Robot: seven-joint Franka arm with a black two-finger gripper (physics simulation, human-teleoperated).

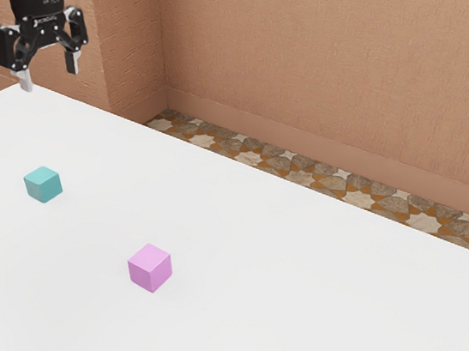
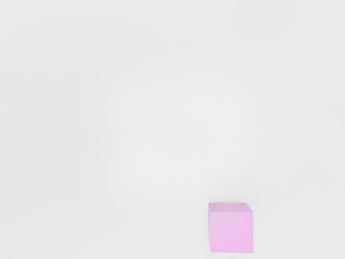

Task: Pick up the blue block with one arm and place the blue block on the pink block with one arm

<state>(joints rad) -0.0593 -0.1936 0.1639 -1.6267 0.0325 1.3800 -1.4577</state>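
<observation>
Gripper (image 1: 51, 69) wide and empty, I hover over the table (image 1: 308, 272); blue block (image 1: 43, 184) and pink block (image 1: 150, 267) lie apart.

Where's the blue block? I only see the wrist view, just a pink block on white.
Observer: The blue block sits on the white table, apart from the pink block, toward the exterior view's left of it.
Operator: Am I holding anything?
Observer: No, the hand is open and empty, raised in the exterior view's upper left.
Operator: What's past the table?
Observer: A patterned tile floor, then a brown wall.
</observation>
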